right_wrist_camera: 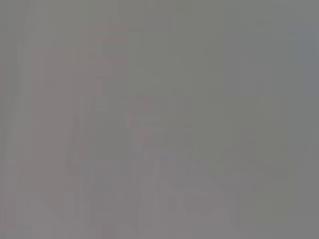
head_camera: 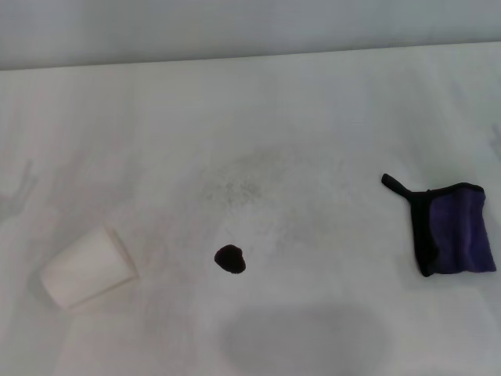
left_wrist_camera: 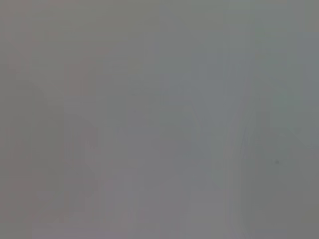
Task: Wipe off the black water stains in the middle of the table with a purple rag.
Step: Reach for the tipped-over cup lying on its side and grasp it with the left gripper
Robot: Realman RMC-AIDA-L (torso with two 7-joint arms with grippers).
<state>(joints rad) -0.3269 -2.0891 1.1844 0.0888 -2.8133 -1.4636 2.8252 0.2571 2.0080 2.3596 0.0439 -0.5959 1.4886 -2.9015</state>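
Observation:
The black water stain [head_camera: 230, 258], a small heart-shaped blackish-maroon blob, sits near the middle of the white table [head_camera: 313, 117]. The purple rag [head_camera: 455, 229], with black edging and a black loop tab, lies flat at the right side of the table, well apart from the stain. Neither gripper shows in the head view. Both wrist views show only a plain grey blur with nothing to make out.
A white paper cup [head_camera: 88, 268] lies on its side at the left front of the table. A faint grey speckled smudge [head_camera: 243, 184] spreads behind the stain. The table's far edge [head_camera: 250, 56] meets a grey wall.

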